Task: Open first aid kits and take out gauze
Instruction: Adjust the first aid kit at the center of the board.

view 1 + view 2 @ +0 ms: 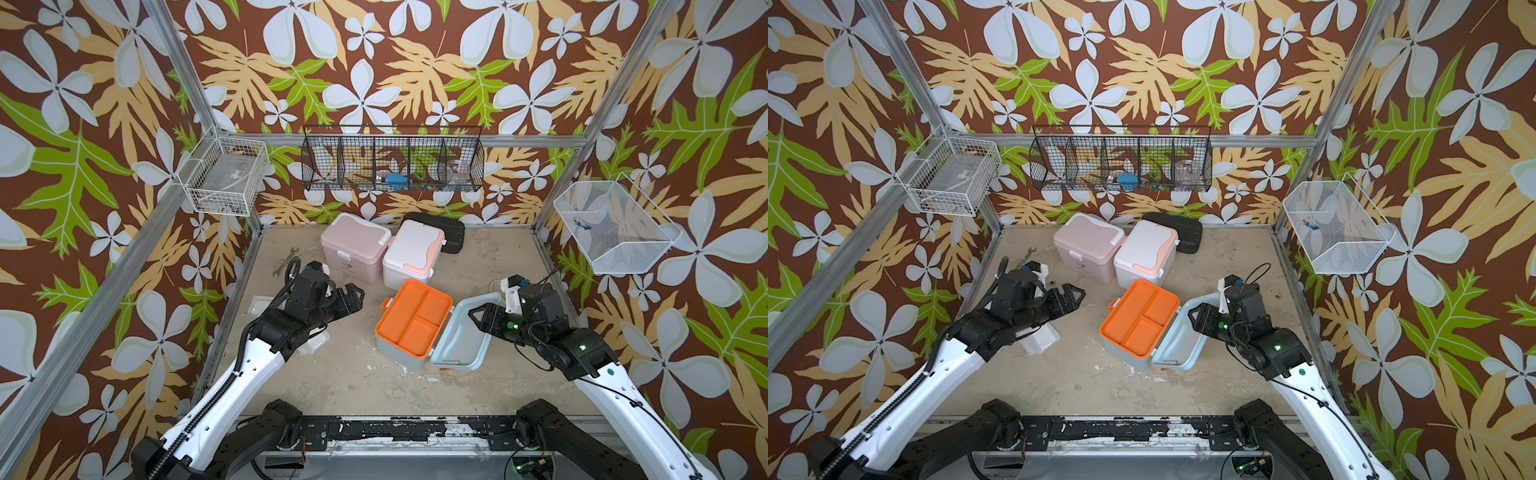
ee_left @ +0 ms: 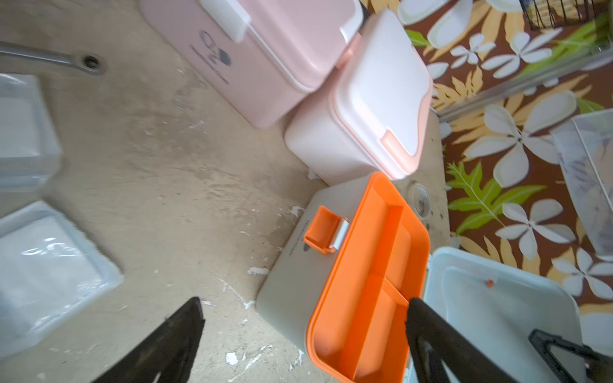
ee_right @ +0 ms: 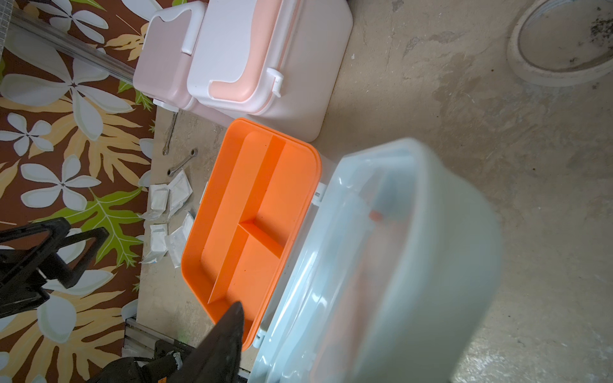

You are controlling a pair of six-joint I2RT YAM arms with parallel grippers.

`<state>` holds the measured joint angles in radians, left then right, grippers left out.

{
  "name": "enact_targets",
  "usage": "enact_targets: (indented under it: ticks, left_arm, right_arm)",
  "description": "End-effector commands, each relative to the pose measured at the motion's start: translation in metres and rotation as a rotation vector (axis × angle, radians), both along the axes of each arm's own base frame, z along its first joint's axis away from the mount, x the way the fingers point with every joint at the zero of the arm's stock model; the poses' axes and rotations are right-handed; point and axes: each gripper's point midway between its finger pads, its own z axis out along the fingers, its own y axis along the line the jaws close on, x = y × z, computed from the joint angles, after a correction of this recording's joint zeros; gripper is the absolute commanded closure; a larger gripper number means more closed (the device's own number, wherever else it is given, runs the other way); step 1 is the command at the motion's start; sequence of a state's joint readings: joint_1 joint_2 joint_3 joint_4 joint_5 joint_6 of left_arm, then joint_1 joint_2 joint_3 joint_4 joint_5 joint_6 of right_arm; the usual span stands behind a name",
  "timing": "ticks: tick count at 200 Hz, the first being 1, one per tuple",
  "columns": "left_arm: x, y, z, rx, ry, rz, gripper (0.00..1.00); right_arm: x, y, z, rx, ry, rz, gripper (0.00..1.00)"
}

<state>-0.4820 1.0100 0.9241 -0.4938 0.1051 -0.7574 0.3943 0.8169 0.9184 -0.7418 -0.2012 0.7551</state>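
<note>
We saw three kits on the counter [image 1: 332, 395]. The pink kit [image 1: 355, 245] and the white kit [image 1: 409, 253] stood closed at the back, touching each other. The blue kit [image 1: 399, 357] stood open in front of them, with its lid [image 1: 461, 345] lying over toward the right arm. Its orange tray [image 1: 415, 320] had three compartments, and all were empty. What was under the tray we could not see.

The right gripper [image 1: 473, 313] was part open at the rim of the lid: in the right wrist view one finger showed on the tray side, and the lid hid the other. The left gripper [image 1: 355, 297] was wide apart and empty, above the counter between the gauze and the blue kit.

The gauze [image 3: 158, 197] lay outside the kits, on the left part of the counter beside the left arm. We counted at least four packets. Some overlapped, so the exact number was not clear.

In our judgement the pink kit was the likely next one. It lay just beyond the left gripper, toward the back wall, with its long axis across the counter and its latch [image 2: 225, 13] facing the left arm, which was the nearer one.

There were also two wrenches [image 3: 182, 162], one tape roll [image 3: 560, 43] and one black case [image 1: 440, 232].
</note>
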Motion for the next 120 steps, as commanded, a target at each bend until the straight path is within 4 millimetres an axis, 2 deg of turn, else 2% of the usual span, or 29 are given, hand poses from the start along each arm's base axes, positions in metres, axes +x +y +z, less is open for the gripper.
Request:
enact_targets:
  ticks: [1,26,47,85,120]
  left_arm:
    - [0.0,-0.045,0.016,-0.114,-0.068,-0.176,0.04]
    - [-0.004,-0.071,0.008,-0.134,-0.058,-0.275,0.04]
    - [-0.008,-0.084,-0.003,-0.131,-0.035,-0.316,0.04]
    - [-0.008,-0.085,-0.029,-0.089,0.01,-0.317,0.05]
    - [-0.01,-0.085,-0.044,-0.074,0.035,-0.323,0.05]
  right_arm:
    - [0.0,-0.002,0.0,-0.006,-0.008,-0.012,0.39]
    - [0.001,-0.001,-0.001,-0.007,-0.005,-0.007,0.39]
    - [0.002,-0.001,0.002,-0.007,-0.009,-0.004,0.39]
    - [0.003,0.0,0.003,-0.004,-0.012,-0.001,0.39]
    - [0.002,0.0,0.003,-0.001,-0.012,0.0,0.39]
